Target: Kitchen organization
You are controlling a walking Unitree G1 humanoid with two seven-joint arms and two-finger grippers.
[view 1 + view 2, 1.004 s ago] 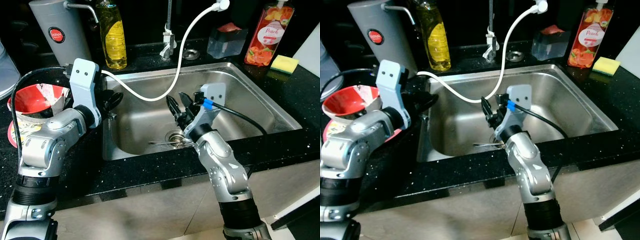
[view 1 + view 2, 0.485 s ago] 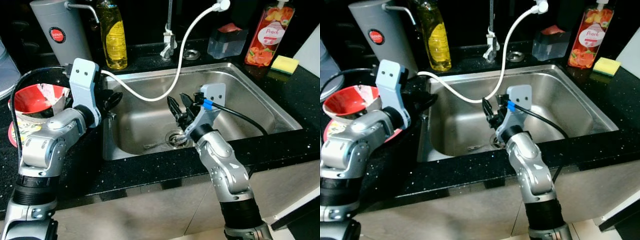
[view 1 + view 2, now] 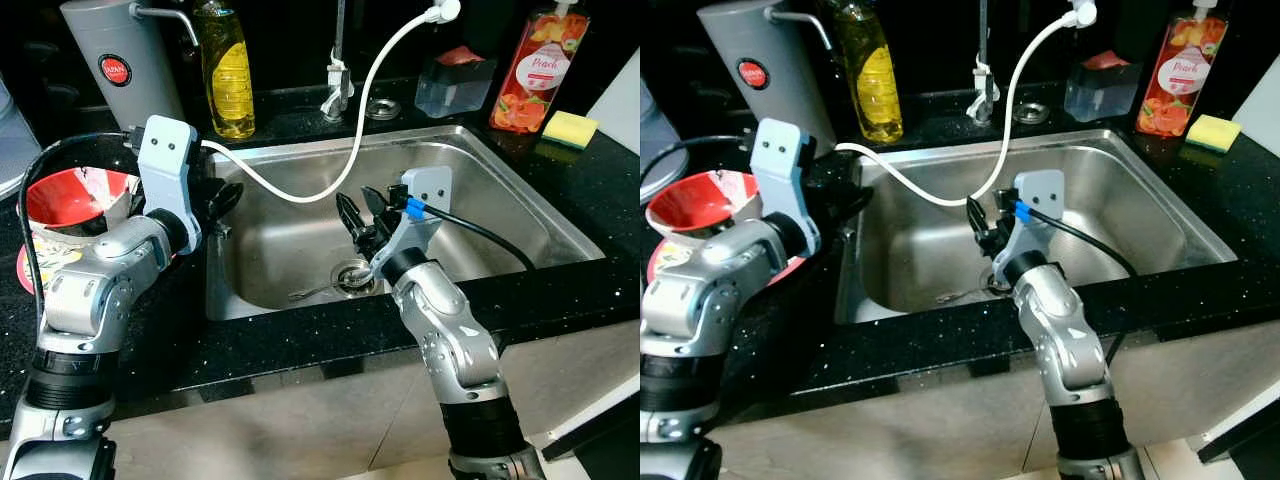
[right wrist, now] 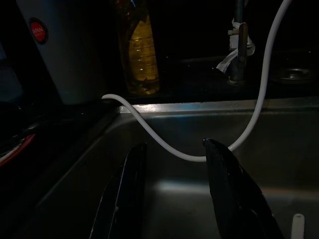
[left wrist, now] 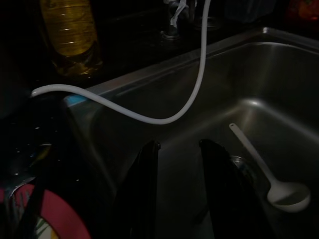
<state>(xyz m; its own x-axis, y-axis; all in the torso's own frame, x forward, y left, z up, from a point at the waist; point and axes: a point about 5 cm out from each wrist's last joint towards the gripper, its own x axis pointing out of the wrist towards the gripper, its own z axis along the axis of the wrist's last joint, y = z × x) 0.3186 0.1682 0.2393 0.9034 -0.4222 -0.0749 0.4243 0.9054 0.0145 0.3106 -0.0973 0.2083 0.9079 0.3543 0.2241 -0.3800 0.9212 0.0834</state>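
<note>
long thin ladle (image 5: 271, 175) (round bowl) in steel sink (image 3: 500, 195)

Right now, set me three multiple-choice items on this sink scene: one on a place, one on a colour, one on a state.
1. Where does the ladle lie?
A. On the counter by the sponge
B. On the bottom of the sink, by the drain
C. In the red bowl

2. What colour is the sponge at the sink's far right corner?
A. Yellow
B. Blue
C. Black

3. How do the right gripper's fingers stand?
A. Shut on the ladle
B. Shut on the white hose
C. Open, holding nothing

Answers:
1. B: the left wrist view shows it flat on the steel floor next to the drain.
2. A: it shows yellow against the black counter.
3. C: the right wrist view shows the two fingers apart over the sink with nothing between them.
</note>
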